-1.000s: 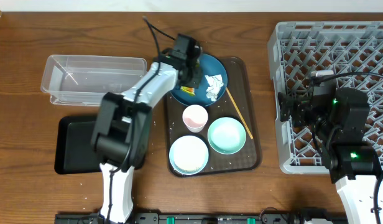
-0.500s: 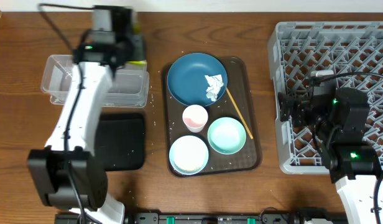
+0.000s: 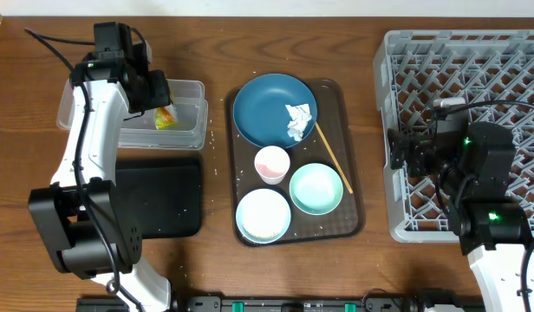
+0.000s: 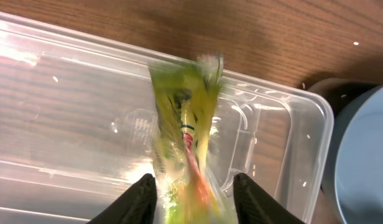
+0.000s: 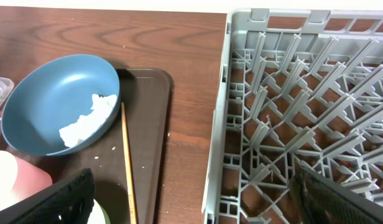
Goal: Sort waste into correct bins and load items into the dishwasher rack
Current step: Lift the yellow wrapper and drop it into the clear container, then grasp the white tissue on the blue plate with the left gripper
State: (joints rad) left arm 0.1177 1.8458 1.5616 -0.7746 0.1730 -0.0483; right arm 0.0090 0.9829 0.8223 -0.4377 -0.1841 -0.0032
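- This is a robot lab bench, set up as a mock dishwashing station.
- A left arm [image 3: 98, 130] and a right arm [image 3: 484, 173] rise from the near edge of a plain wooden table [image 3: 16, 173]. A loose black cable [image 3: 52, 46] trails from the left one.
- Each arm carries a wrist camera.
- Kitchen props lie on the table: a grey rack [image 3: 475, 69] and a brown tray [image 3: 358, 199] holding a blue dish [image 3: 263, 113], a mint bowl [image 3: 315, 189], a white bowl [image 3: 263, 215] and a cup [image 3: 271, 163].
- A clear tub [image 3: 189, 130] and a black tray [image 3: 163, 199] sit to one side as bins.
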